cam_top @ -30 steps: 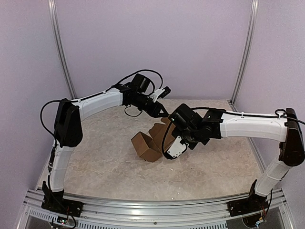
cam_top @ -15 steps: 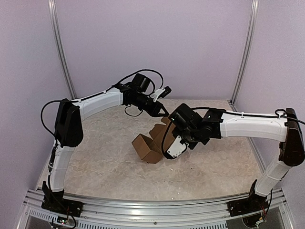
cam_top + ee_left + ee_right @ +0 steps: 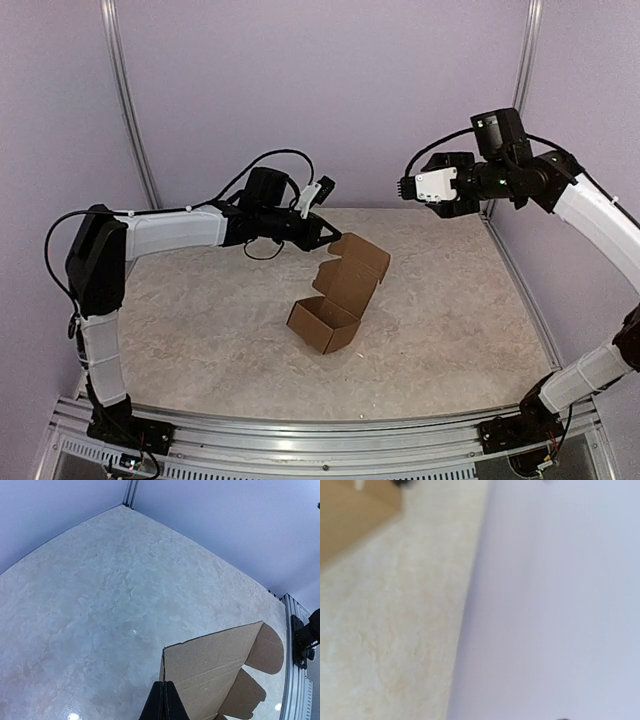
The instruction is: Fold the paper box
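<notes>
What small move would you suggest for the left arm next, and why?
Probably swing the lid over the open tray. The left gripper is shut at the far corner of the raised lid of the paper box, the tray is uncovered, and the right gripper hangs high, clear of it.

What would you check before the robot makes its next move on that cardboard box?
1. Left gripper pinching the corner of the paper box lid: ok.
2. Right gripper well away from the box: ok, it is high above the table.
3. Right gripper open: ok.
4. Lid folded shut: not ok, it stands open.
5. Box resting flat on the table: not ok, it is tilted.
</notes>
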Motion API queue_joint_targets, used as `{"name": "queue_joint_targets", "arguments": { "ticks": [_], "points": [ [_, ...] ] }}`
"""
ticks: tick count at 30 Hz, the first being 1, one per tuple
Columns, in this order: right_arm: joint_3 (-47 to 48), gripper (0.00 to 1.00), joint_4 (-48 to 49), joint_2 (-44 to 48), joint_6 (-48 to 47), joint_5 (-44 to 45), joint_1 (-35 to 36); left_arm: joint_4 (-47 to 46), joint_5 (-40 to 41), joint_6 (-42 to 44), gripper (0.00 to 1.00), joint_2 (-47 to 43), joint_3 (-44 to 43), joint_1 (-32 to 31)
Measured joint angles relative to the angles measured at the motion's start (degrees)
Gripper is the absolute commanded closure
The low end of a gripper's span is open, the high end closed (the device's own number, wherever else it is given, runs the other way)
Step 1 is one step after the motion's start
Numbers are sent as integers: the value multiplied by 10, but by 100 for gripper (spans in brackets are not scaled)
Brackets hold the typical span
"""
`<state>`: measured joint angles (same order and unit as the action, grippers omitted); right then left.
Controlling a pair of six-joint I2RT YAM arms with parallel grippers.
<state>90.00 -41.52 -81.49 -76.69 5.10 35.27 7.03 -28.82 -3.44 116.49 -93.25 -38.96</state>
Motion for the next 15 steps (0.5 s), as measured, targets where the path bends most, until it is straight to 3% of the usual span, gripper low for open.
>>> {"name": "queue_joint_targets", "arguments": {
  "ticks": [6, 15],
  "points": [
    [-99, 36, 43, 73, 108, -164, -127, -190, 25, -18, 100, -97, 159, -15],
    [-308, 39, 123, 63, 231, -372, -136, -419, 92, -50, 100, -183, 375, -72]
  ]
}}
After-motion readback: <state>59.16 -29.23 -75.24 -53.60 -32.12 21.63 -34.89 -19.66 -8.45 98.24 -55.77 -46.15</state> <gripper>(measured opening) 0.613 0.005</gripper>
